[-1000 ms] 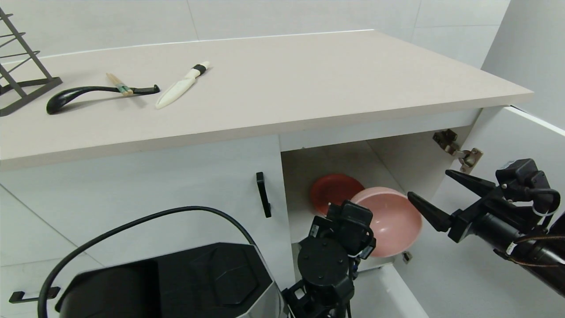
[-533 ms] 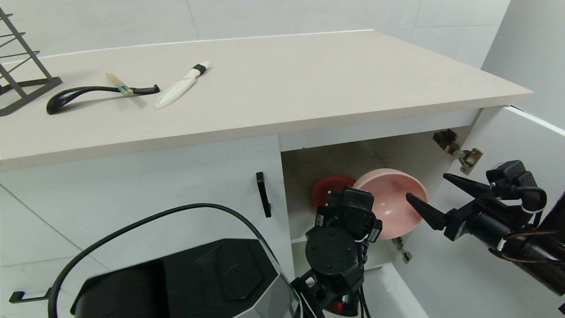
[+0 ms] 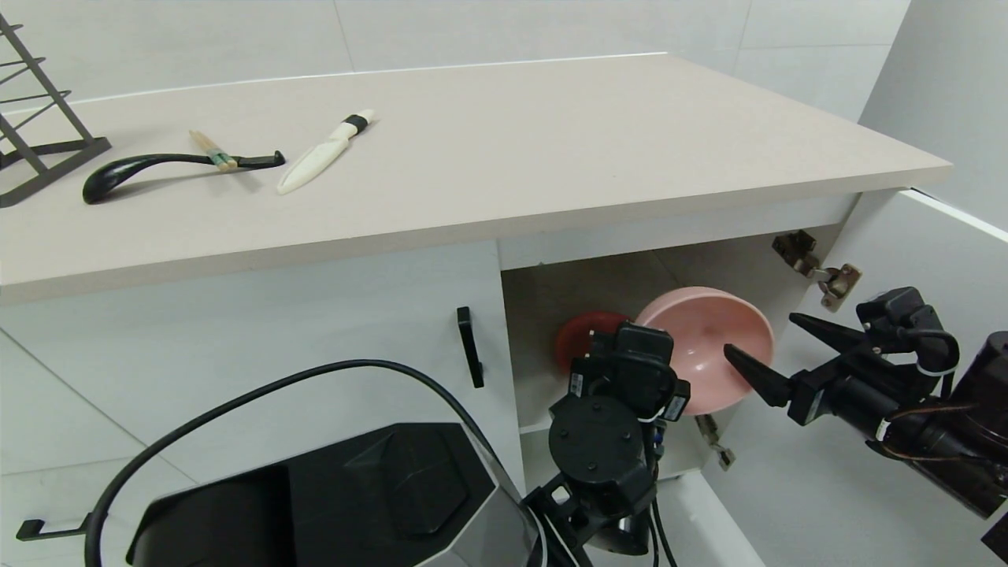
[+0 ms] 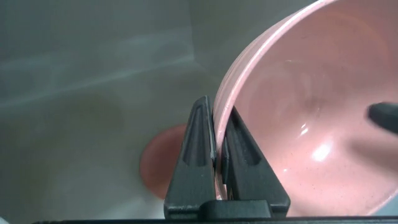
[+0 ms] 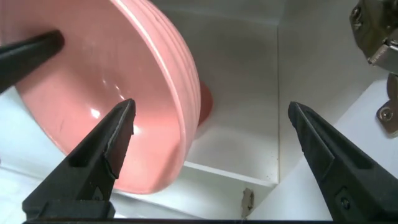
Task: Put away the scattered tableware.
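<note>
My left gripper (image 4: 214,124) is clenched on the rim of the pink bowl (image 3: 705,346). The bowl hangs tilted in the mouth of the open cabinet (image 3: 583,276), its hollow facing my right gripper (image 3: 761,334). That gripper is spread wide, one finger just before the bowl's inside. Beyond the bowl, a red plate (image 3: 579,335) takes the cabinet floor's back left, so I judge the free room lies toward the hinge side. Farther off, ladle (image 3: 142,169), chopsticks (image 3: 213,151) and knife (image 3: 323,153) lie near the countertop's (image 3: 551,142) far left edge.
</note>
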Controlling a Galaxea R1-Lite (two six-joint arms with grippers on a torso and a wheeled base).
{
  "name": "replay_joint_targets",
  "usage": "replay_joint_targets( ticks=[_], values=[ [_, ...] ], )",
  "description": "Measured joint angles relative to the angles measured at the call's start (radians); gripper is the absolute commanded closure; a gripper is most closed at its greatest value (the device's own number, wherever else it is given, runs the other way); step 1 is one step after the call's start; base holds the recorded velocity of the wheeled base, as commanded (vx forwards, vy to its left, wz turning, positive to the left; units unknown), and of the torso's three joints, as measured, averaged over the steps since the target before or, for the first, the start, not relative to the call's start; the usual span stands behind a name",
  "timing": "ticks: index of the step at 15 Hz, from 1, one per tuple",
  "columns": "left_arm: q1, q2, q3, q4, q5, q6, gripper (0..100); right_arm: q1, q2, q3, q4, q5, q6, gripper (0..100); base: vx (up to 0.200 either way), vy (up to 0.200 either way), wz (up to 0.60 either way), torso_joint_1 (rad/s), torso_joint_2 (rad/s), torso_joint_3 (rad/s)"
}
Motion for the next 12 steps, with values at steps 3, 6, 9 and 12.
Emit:
replay_joint_targets(
  ticks=[3,6,9,12],
  values=[
    [-0.003,-0.002,-0.016,0.0,0.0,0.0,100,-0.013,0.002,-0.009,0.0,-0.001,0.003,100,0.0,0.0,0.0,0.0,0.0,0.0],
    [-0.007,-0.001,-0.018,-0.001,-0.001,0.0,100,-0.005,-0.003,-0.015,0.001,0.001,0.004,100,0.0,0.0,0.0,0.0,0.0,0.0],
    [-0.008,-0.001,-0.017,-0.001,-0.002,-0.002,0,0.024,-0.015,-0.016,0.0,-0.005,0.003,100,0.0,0.0,0.0,0.0,0.0,0.0],
    [-0.013,-0.001,-0.012,0.0,-0.002,0.0,0,0.03,-0.019,-0.016,0.0,0.0,0.003,100,0.0,0.0,0.0,0.0,0.0,0.0]
  ],
)
